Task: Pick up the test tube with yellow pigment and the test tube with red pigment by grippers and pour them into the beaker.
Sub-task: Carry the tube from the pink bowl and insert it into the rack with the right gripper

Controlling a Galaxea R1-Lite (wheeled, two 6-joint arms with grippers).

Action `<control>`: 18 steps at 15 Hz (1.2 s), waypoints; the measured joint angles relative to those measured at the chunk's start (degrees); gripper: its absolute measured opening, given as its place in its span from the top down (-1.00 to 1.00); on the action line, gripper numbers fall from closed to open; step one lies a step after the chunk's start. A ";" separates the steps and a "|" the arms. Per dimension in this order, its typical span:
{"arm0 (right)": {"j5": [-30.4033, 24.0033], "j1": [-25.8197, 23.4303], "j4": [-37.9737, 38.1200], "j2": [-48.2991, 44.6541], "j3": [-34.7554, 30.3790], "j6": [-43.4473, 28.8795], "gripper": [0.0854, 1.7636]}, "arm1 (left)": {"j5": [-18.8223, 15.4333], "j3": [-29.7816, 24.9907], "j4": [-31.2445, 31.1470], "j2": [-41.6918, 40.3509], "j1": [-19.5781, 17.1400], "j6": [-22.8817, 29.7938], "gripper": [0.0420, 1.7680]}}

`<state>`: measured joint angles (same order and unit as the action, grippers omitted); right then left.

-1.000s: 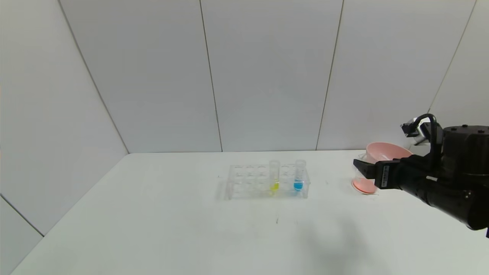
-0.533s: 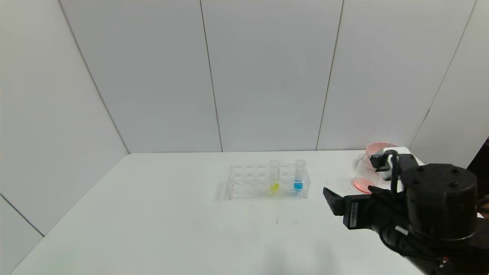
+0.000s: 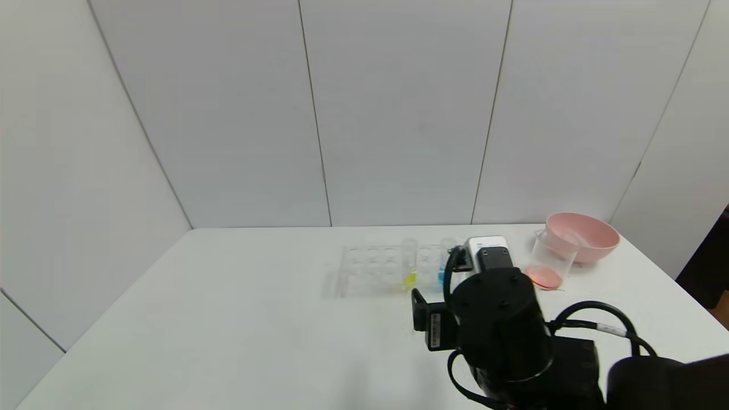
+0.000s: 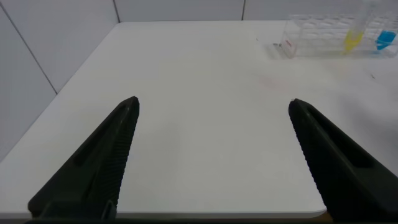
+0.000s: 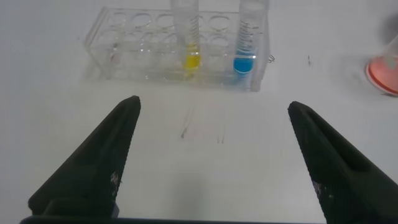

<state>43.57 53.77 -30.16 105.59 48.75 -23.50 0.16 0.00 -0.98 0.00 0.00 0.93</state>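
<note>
Two tubes are standing in one clear rack point(image 3: 376, 270) near the table's far edge: the test tube with yellow pigment point(image 3: 409, 265) and a blue tube point(image 5: 250, 37). One beaker point(image 3: 548, 262) holding red liquid is sitting beside one pink bowl point(image 3: 584, 234) toward the far right corner. The right gripper point(image 5: 214, 158) is hovering before the rack, fingers spread apart. The left gripper point(image 4: 214, 155), likewise spread, is hanging over the table's near left edge.

Bare desk point(image 5: 205, 134) lies between the open right pincer point(image 5: 211, 162) and the clear rack point(image 5: 124, 46) at 12 o'clock. Test tube with yellow pigment point(image 5: 188, 37) and blue tube point(image 5: 249, 40) stand apart. Beaker point(image 3: 548, 262) and pink bowl point(image 3: 586, 236) crowd 2 o'clock.
</note>
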 joint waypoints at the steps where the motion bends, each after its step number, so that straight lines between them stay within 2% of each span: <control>1: 0.22 0.46 0.02 2.29 2.55 0.00 -0.92 | 0.00 0.00 0.00 0.00 0.00 0.02 -0.94; 5: 0.11 0.24 3.47 9.37 11.75 0.07 -0.92 | 0.00 0.00 0.00 0.00 0.00 0.02 -0.94; 10: -0.35 -3.63 5.45 16.46 20.93 1.01 -0.92 | 0.00 0.00 0.00 0.00 0.00 0.00 -0.94; 18: -3.08 -7.61 5.67 23.95 30.57 3.94 -0.92 | 0.00 0.00 0.00 0.00 0.00 0.02 -0.94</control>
<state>40.48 46.17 -24.49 129.55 79.32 -19.57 0.16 0.00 -0.98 0.00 0.00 0.95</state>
